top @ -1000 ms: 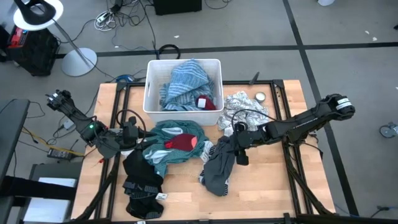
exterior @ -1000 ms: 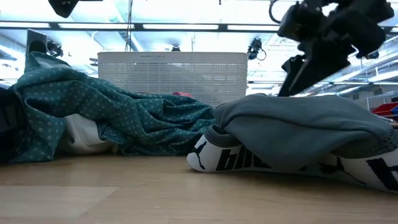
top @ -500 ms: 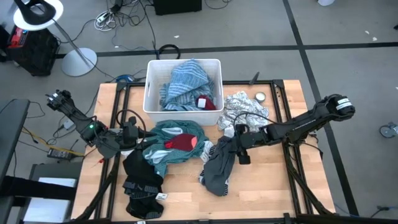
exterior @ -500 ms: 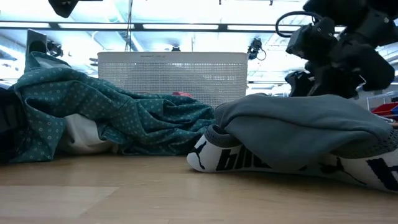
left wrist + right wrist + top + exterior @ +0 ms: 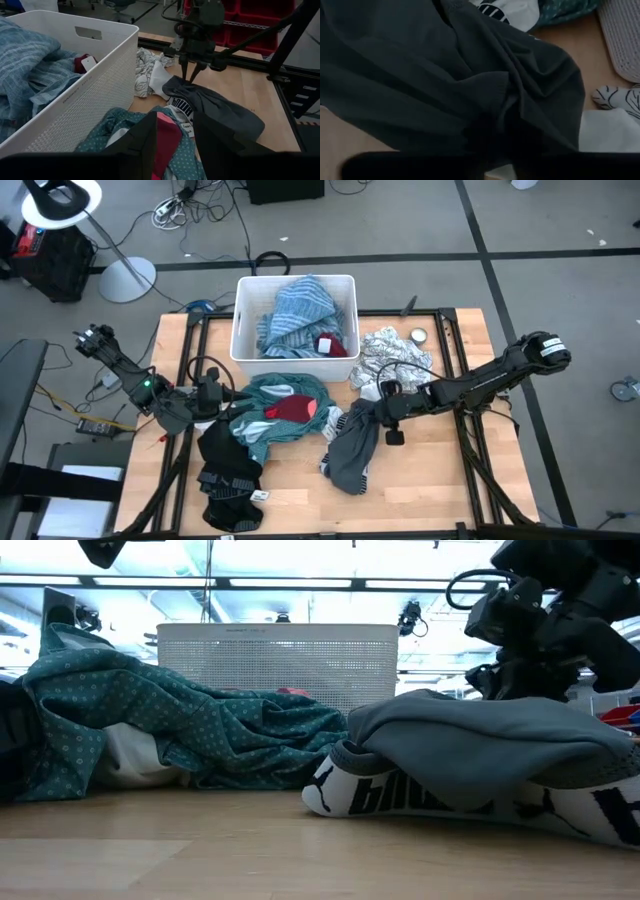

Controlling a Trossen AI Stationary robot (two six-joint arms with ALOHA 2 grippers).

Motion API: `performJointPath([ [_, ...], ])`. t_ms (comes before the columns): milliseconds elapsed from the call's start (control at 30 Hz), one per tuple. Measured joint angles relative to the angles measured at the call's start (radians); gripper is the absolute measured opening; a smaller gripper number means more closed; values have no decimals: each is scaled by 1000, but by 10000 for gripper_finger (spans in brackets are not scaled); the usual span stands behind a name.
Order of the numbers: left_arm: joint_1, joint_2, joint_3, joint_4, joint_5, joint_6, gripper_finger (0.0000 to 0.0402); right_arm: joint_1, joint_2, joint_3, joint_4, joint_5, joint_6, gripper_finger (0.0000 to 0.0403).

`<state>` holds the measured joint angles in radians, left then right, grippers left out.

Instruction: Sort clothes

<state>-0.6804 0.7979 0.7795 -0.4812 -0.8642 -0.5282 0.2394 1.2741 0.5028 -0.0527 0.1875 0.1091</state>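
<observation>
While pinching, right tool (image 5: 368,412) grips grey garment (image 5: 352,448).

White tub (image 5: 243,320) at counter's (image 5: 420,490) far edge; small round metal lid (image 5: 419,335) near far right corner; floor lamp (image 5: 125,277), cables (image 5: 175,210) beyond.

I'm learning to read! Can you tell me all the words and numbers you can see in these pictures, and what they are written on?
Big black letters and a leaping-cat logo on the white waistband of the grey garment: cut off by folds, not readable as a word.
Tag on the red item in the white tub: too small to read.
White label on the black clothes: too small to read.
</observation>
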Motion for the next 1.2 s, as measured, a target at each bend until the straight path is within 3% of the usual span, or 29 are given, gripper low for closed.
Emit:
performJointPath([
  [100, 0, 0, 0, 0, 0, 0, 131, 0, 0, 27, -18, 0, 29, 9],
  [433, 0, 0, 0, -1, 0, 0, 131, 0, 0, 343, -220, 6, 15, 3],
  [600, 0, 0, 0, -2, 0, 0, 131, 0, 0, 517, -328, 79, -66, 2],
  [833, 0, 0, 0, -3, 0, 5, 131, -30, 0, 728, -341, 114, -191, 1],
  [1200, 0, 0, 0, -3, 0, 29, 131, -200, 0, 973, -271, 129, -323, 1],
])
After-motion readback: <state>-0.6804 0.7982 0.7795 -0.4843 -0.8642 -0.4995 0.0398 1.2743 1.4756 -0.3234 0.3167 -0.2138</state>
